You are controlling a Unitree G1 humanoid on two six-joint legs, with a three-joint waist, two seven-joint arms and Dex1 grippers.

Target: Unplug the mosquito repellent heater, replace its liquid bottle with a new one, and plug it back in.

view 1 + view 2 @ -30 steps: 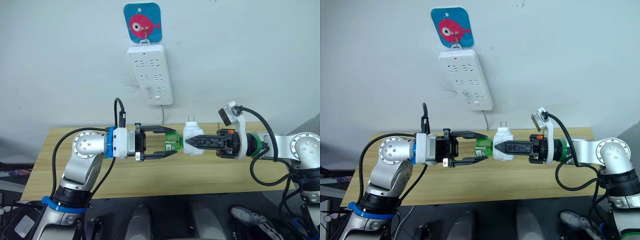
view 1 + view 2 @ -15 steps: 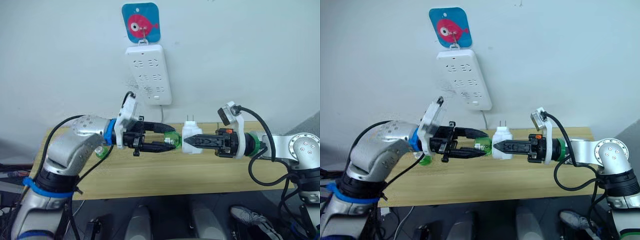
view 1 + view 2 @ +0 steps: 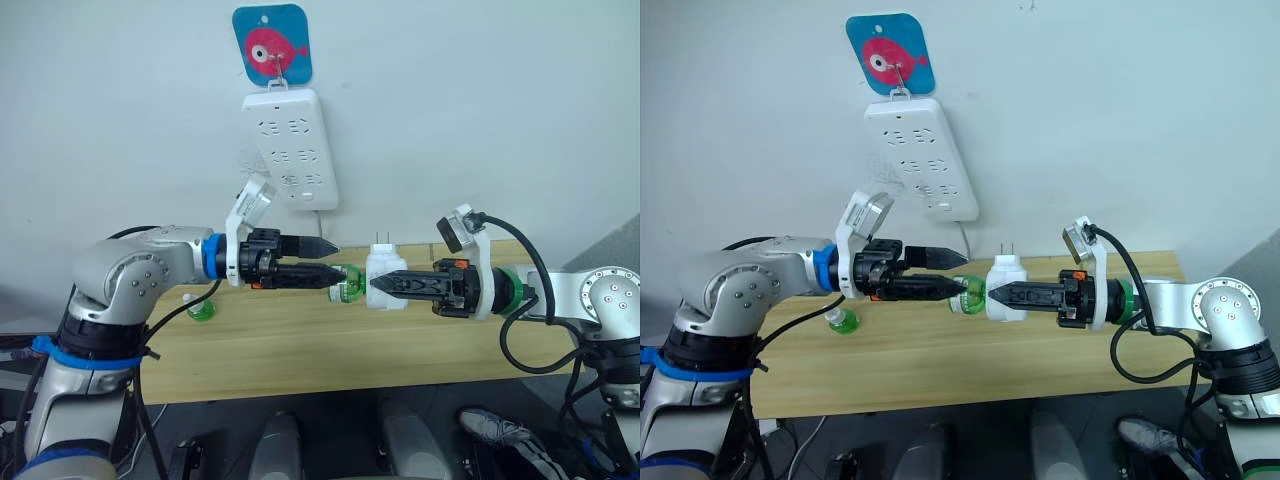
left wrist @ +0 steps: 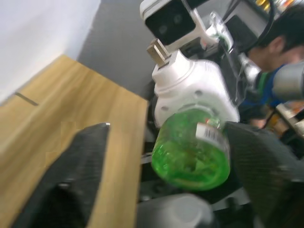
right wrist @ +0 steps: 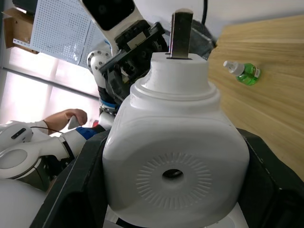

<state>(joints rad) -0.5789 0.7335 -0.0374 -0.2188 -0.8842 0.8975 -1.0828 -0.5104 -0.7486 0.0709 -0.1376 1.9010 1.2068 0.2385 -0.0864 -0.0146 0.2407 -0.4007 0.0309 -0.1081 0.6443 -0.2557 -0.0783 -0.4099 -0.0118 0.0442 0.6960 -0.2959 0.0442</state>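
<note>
Wooden worktop (image 3: 300,350) against a white wall. Power strip (image 3: 289,148) hanging on the wall under a fish hook plate (image 3: 271,43). Right hand (image 3: 378,285) pinching the heater (image 3: 383,277) above the worktop's middle, its 2 prongs up. Left hand (image 3: 333,260), fingers spread, lying on both sides of the green bottle (image 3: 347,282) fitted in the heater's left end. A second green bottle (image 3: 203,307) standing on the worktop, far left.
</note>
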